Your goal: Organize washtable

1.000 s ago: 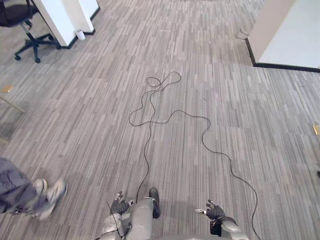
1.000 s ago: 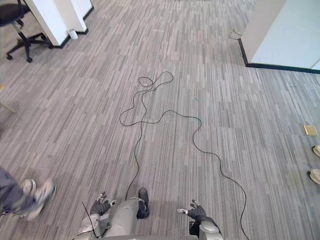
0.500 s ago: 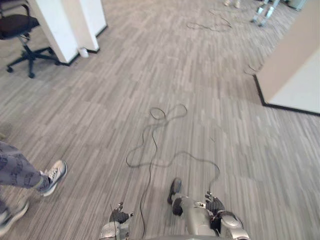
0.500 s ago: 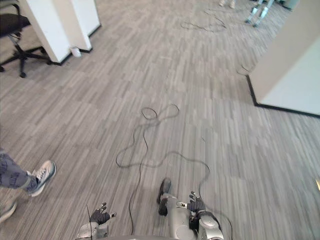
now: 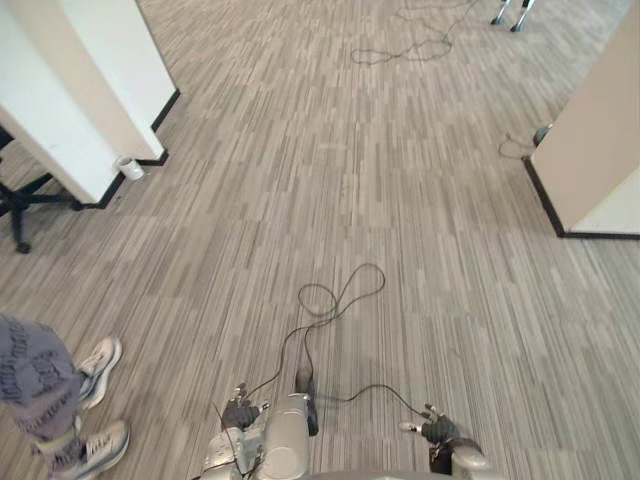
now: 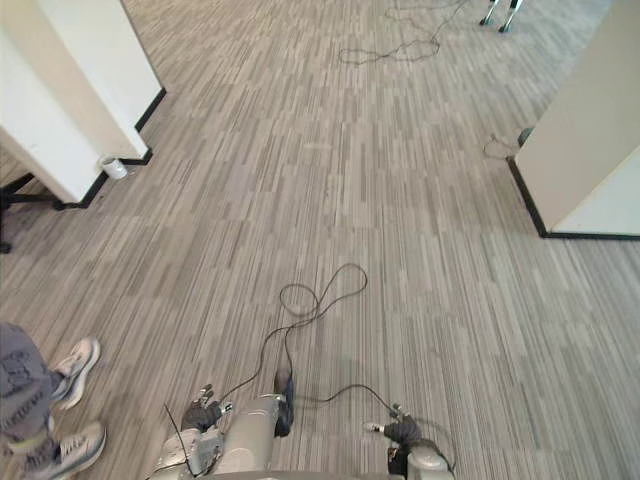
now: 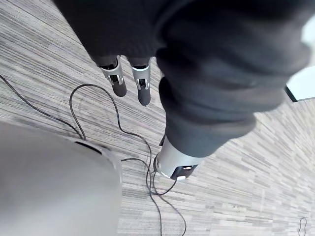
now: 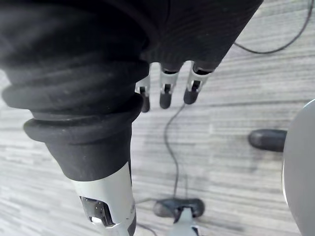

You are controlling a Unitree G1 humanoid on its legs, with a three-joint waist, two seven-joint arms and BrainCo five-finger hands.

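Both my hands hang low over the grey striped carpet (image 5: 400, 230) at the near edge of the eye views. My left hand (image 5: 240, 412) has its fingers (image 7: 118, 81) straight and relaxed, with nothing in them. My right hand (image 5: 437, 430) is the same, its fingers (image 8: 166, 93) pointing down at the floor and holding nothing.
A white partition wall (image 5: 70, 90) stands at the left with a small white cup (image 5: 127, 167) at its base. A beige partition (image 5: 590, 140) stands at the right. A person's legs in white sneakers (image 5: 95, 362) are at the lower left. A loose cable (image 5: 400, 50) lies far ahead.
The whole picture has shifted, so the camera has moved forward over the carpet. The person's feet at the lower left have stepped. Both hands stay low and hold nothing.
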